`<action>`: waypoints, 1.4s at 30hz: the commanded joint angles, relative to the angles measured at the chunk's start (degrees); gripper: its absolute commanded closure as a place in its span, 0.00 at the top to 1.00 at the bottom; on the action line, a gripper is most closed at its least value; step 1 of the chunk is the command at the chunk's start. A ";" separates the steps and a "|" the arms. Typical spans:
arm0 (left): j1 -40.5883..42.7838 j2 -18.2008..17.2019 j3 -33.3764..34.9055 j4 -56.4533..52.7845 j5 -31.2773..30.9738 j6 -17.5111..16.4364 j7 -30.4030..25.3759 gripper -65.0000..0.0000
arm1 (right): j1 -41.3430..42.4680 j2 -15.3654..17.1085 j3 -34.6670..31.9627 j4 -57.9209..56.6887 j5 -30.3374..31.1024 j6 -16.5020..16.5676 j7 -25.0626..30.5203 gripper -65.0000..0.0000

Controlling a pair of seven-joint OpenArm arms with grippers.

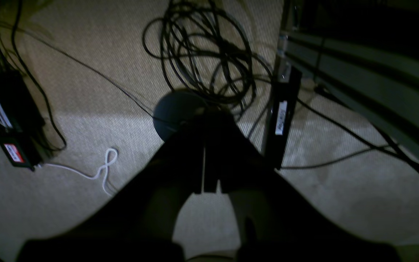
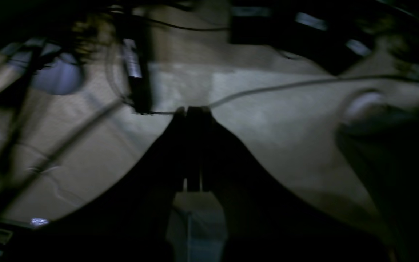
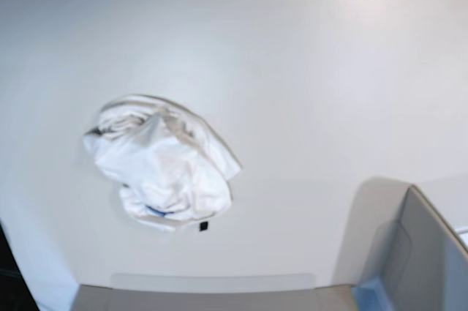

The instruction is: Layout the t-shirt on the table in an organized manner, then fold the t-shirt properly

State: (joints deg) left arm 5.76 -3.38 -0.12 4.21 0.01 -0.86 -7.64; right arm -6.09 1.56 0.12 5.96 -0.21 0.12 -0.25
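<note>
Wrist views, left hand [image 1: 206, 182] closed, right hand [image 2: 194, 153] closed

Table [image 3: 307, 91]: you have a broad, plain white top with a curved far edge.
On it: your t-shirt [image 3: 164, 165], crumpled in a heap left of centre.
Corner: grey box [image 3: 417, 260] at near right.

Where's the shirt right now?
In the base view the t-shirt lies crumpled on the left half of the table, well left of the grey box.
</note>
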 commanded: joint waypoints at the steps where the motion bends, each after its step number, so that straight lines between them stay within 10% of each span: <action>1: 0.44 -0.10 -0.10 -0.03 0.21 0.29 -0.05 0.00 | -0.64 0.94 -0.08 1.30 0.08 -0.43 0.12 0.00; 19: 7.30 -2.73 0.16 4.63 0.21 0.29 -2.78 0.00 | -9.61 2.88 -0.08 7.89 0.08 -0.16 0.12 0.00; 42: 43.87 -4.58 -0.19 53.68 0.03 0.12 -3.04 0.00 | -48.02 8.77 -4.65 51.23 0.78 -0.52 8.56 0.00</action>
State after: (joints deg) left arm 47.94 -7.77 -0.12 57.52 0.03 -1.08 -9.47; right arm -52.31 10.15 -4.45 57.04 0.25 -0.89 7.62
